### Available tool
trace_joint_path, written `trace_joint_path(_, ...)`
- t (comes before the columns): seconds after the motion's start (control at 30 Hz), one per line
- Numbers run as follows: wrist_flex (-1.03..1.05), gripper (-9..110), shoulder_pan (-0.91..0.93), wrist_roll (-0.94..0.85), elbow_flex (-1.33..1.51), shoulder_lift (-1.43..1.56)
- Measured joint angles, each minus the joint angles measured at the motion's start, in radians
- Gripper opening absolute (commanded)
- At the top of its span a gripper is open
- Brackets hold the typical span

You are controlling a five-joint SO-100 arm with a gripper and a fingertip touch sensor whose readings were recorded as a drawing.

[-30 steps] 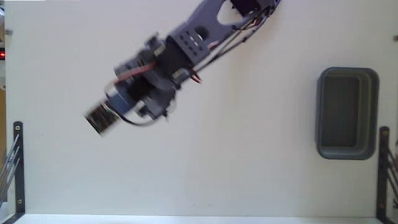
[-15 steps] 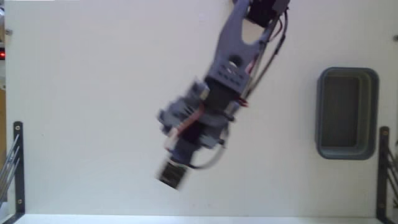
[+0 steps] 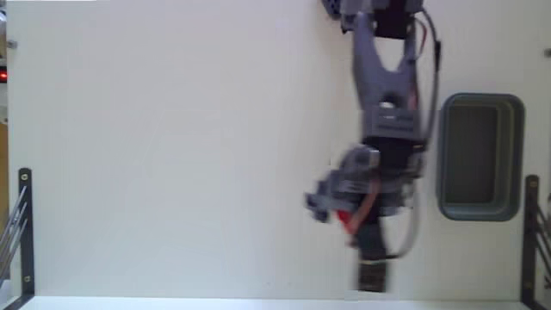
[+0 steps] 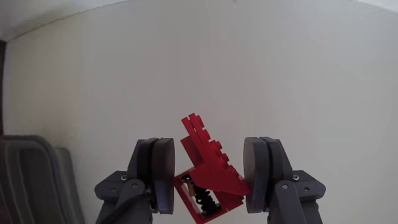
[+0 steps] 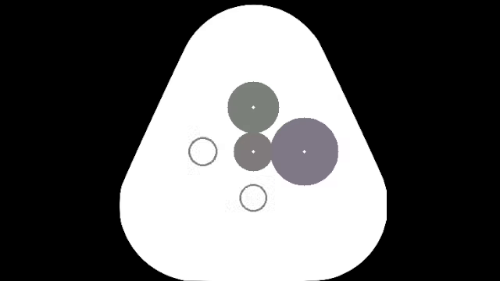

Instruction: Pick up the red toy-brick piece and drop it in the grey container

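In the wrist view the red toy-brick piece (image 4: 208, 165) sits tilted between my two round pads, its studded end sticking up past them. My gripper (image 4: 209, 169) is shut on it above the white table. In the fixed view the gripper (image 3: 372, 274) is blurred and points toward the bottom edge, just left of the grey container (image 3: 479, 101); only a red bit of the brick can be made out there. The container's dark rim (image 4: 31, 180) also shows at the lower left of the wrist view. Its inside looks bare.
Black metal brackets stand at the left edge (image 3: 25, 228) and the right edge (image 3: 530, 232) of the fixed view. The table's front edge (image 3: 258, 301) runs along the bottom, close under the gripper. The arm's base (image 3: 379, 13) is at the top.
The arm has swung from the left half of the table across to the right, and the gripper now hangs beside the grey container's left wall.
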Motion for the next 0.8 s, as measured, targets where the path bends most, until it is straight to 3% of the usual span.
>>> trace_joint_path(0.8,0.0,60,-0.534,0.0,0.057,0.051)
